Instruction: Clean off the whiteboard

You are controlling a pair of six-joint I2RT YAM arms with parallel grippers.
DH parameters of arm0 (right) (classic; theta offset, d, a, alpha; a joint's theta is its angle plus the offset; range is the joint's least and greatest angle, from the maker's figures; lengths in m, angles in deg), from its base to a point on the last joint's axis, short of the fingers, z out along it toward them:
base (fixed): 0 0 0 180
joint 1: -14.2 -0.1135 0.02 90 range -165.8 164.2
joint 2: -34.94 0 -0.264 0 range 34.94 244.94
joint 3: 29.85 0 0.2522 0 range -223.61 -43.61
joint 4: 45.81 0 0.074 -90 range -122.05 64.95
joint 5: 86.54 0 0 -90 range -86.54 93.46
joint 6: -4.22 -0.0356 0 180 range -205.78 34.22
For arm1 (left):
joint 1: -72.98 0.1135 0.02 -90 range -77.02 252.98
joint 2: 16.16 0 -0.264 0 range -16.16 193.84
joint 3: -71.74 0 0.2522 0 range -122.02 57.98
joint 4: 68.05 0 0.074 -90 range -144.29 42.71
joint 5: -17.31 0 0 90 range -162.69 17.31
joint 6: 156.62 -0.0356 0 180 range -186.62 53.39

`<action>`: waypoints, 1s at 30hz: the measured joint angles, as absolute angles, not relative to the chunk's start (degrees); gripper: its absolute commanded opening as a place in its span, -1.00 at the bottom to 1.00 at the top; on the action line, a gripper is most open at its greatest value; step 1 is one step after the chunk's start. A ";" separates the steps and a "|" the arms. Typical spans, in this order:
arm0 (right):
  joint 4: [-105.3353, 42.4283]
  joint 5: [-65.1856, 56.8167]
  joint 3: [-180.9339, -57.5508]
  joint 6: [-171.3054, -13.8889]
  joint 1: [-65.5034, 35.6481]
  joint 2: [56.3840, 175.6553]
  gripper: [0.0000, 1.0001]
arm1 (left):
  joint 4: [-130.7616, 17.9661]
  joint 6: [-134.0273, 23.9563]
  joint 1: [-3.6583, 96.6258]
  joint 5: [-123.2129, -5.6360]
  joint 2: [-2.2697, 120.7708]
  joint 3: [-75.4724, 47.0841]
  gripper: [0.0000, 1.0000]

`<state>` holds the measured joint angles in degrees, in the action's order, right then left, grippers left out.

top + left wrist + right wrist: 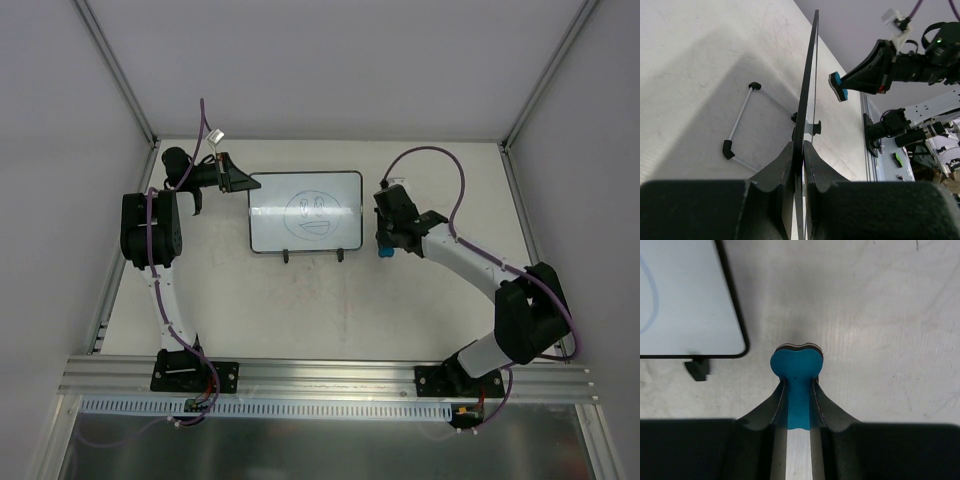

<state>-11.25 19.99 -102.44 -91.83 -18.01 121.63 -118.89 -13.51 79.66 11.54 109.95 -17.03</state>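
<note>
The whiteboard, white with a thin black frame, stands tilted on two black feet and bears a drawn smiling face. My left gripper is shut on its left edge; in the left wrist view the board runs edge-on between the jaws. My right gripper is shut on the blue bone-shaped eraser, held just right of the board's lower right corner and apart from it. The eraser also shows in the left wrist view.
A wire stand with black ends props the board from behind. The table's aluminium rail runs along the near edge. White enclosure walls stand at the back and both sides.
</note>
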 measured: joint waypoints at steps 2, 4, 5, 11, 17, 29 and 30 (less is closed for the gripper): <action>-11.25 20.69 -104.91 -91.48 -19.62 121.53 -1.00 | -119.20 -13.27 79.66 11.54 109.95 -16.87 -1.00; -11.21 21.11 -107.33 -91.02 -20.96 121.55 -1.00 | -119.59 -13.12 79.68 11.54 109.95 -16.63 -1.00; -11.16 21.24 -108.29 -90.78 -21.42 121.59 -1.00 | -119.66 -13.05 79.68 11.52 109.95 -16.52 -1.00; -11.03 21.41 -116.91 -89.12 -23.25 124.69 -1.00 | -119.88 -12.95 79.68 11.52 109.95 -16.33 -1.00; -11.43 20.63 -123.20 -87.70 -23.80 129.61 -1.00 | -119.20 -13.47 79.68 11.50 109.93 -16.31 -1.00; -13.24 18.00 -123.92 -87.06 -25.46 132.15 -0.19 | -114.41 -17.16 79.66 11.23 108.86 -16.13 -1.00; -13.48 18.00 -121.65 -86.84 -26.16 130.97 -0.04 | -114.28 -17.36 79.68 11.23 108.83 -16.13 -1.00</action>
<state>-13.48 18.00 -121.65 -86.84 -26.16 130.97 -114.28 -17.36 79.68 11.23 108.83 -16.13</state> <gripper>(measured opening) 0.395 0.084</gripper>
